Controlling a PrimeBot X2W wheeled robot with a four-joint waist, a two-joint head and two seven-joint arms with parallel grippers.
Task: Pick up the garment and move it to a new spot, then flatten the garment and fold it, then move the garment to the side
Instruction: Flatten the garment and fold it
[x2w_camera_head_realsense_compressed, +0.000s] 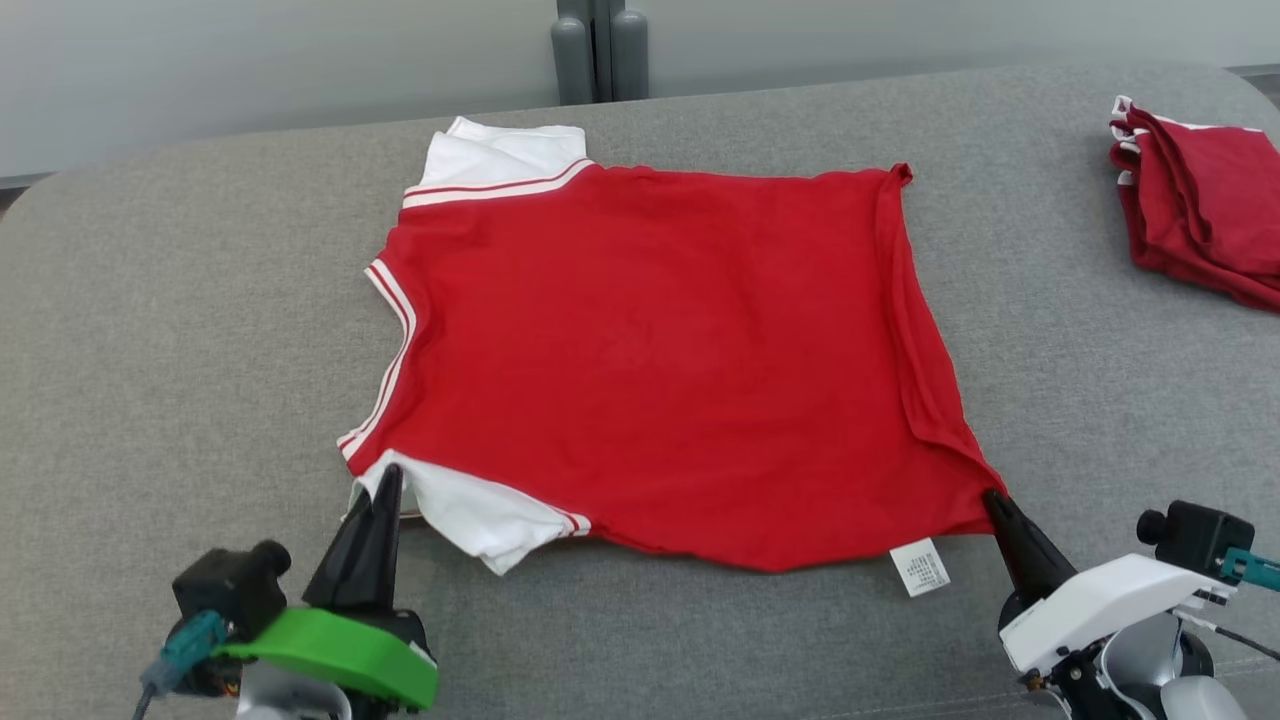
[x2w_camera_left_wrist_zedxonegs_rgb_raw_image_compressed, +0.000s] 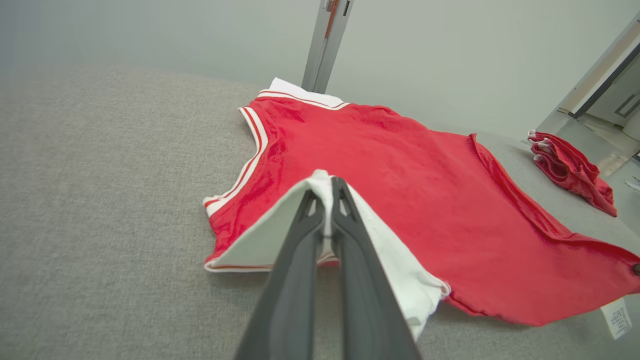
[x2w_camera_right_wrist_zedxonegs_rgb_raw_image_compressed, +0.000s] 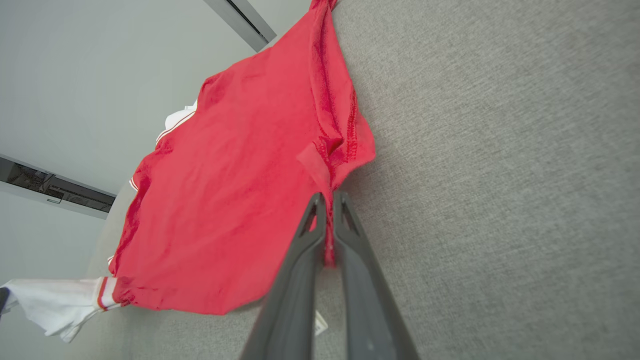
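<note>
- Garment (x2w_camera_head_realsense_compressed: 650, 350) is laid flat on grey surface (x2w_camera_head_realsense_compressed: 180, 330), stretching away from both grippers' tips.
- Left gripper (x2w_camera_head_realsense_compressed: 387, 478) is clamped on white sleeve (x2w_camera_head_realsense_compressed: 480, 515).
- Right gripper (x2w_camera_head_realsense_compressed: 992, 497) is clamped on the garment's red bottom corner.

The left gripper (x2w_camera_head_realsense_compressed: 388, 472) stands at the lower left of the head view. Its two dark fingers point upward and are pressed together, pinching a white sleeve of the garment (x2w_camera_head_realsense_compressed: 650, 350). Behind it sits a green wrist cover (x2w_camera_head_realsense_compressed: 335, 650). The right gripper (x2w_camera_head_realsense_compressed: 992, 495) is at the lower right. Its fingers lean up and to the left, closed on the red bottom corner. Its wrist cover (x2w_camera_head_realsense_compressed: 1095, 600) is white.
</note>
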